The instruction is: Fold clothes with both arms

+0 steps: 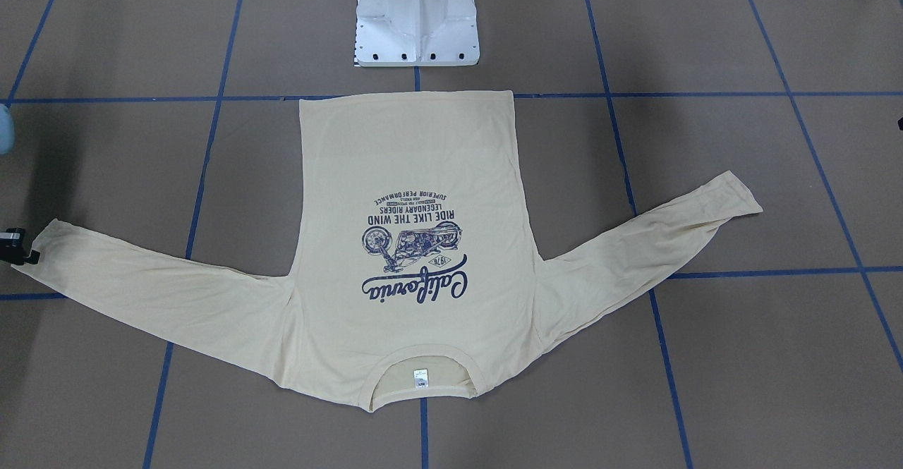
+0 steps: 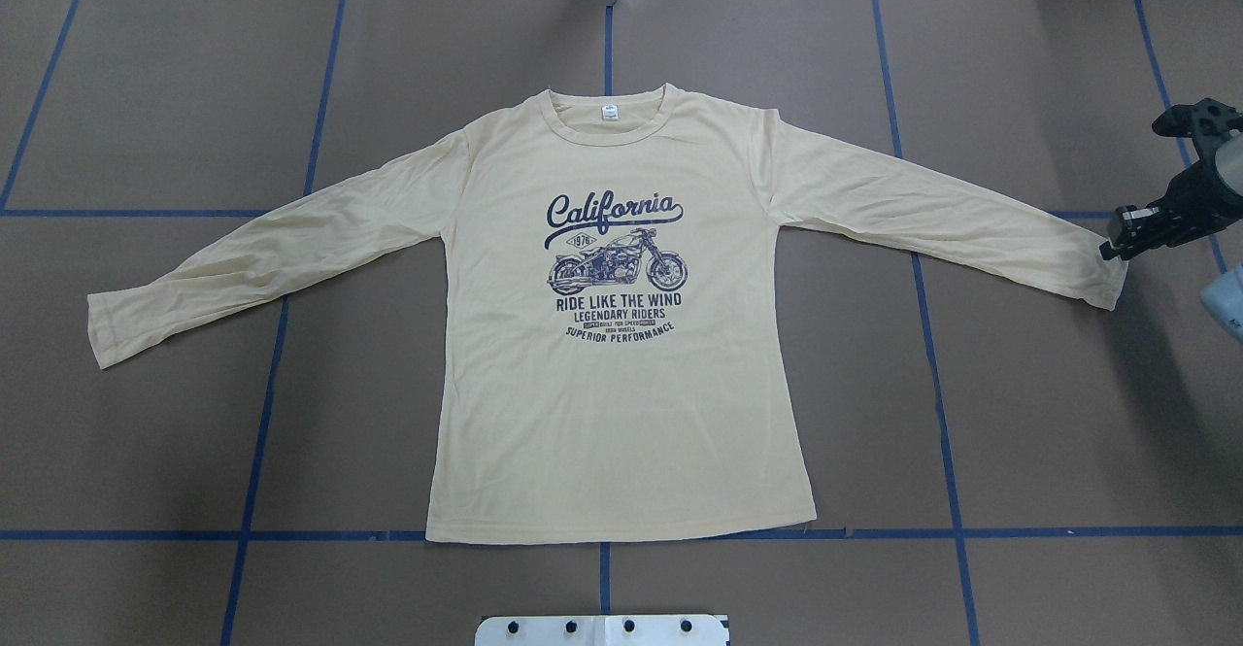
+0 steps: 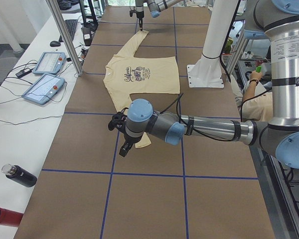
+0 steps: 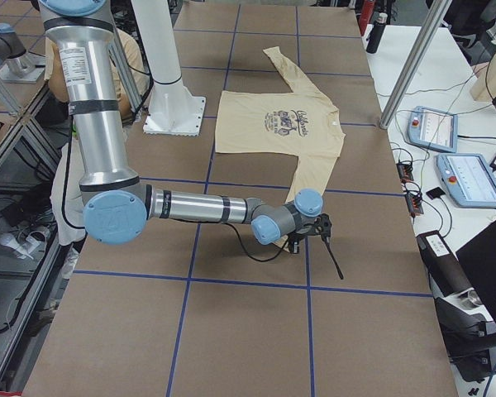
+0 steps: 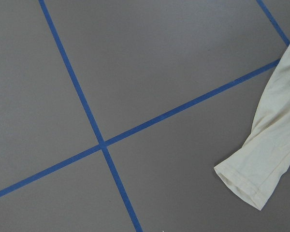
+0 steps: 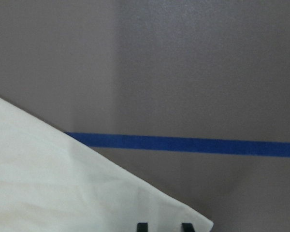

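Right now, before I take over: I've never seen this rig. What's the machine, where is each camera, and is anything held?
It is a robot with two arms on a white pedestal, each ending in a two-finger gripper. Two pictures look down on the table, one from behind the robot, one facing it; two look along it from the ends; two come from wrist cameras. A cream T-shirt lies flat, print up, sleeves spread. The right gripper sits at the cuff on its side, fingers apart, holding nothing. The left gripper hangs near the other cuff; open or shut, I cannot tell.
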Available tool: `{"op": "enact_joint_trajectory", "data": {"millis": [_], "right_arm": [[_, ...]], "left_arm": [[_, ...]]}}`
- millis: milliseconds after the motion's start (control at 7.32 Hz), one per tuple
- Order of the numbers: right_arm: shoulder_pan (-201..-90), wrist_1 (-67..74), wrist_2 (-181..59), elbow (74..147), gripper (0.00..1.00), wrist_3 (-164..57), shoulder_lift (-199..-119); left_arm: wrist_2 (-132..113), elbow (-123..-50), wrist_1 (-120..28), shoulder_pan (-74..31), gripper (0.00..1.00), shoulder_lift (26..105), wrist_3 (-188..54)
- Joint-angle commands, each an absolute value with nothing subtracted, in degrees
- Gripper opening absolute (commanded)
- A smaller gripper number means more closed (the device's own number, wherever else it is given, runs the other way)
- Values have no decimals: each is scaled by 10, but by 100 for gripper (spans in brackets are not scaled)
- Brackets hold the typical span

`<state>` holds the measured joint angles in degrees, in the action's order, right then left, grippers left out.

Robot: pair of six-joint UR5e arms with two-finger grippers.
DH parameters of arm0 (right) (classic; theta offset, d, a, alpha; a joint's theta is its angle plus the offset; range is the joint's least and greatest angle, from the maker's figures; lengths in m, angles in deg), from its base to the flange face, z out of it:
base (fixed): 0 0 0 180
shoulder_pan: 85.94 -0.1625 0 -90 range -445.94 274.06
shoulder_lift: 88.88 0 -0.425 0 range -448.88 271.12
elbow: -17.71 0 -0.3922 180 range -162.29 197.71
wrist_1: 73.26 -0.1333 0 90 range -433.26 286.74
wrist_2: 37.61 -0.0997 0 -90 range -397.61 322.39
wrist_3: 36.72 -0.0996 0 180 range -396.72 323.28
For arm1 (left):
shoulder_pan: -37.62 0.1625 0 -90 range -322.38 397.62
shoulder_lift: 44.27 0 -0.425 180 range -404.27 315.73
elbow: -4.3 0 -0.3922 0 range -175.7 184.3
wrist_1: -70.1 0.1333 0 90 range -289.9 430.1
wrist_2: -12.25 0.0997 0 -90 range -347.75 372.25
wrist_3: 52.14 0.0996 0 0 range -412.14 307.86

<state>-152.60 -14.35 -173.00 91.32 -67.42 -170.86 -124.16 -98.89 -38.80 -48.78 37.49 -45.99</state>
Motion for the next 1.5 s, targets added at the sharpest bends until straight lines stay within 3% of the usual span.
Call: {"op": "enact_joint_trajectory", "data": {"millis": [0,1367], "right_arm": [[-1526,-144,-1728,912,55,-674,-1708],[-1533,-143,-1717,903,53,-673,-1708]], "left_arm": [[-1242,-989,-388,-488,100,376,-460],[-1242,-991,-388,-488,100,374,-460]]}}
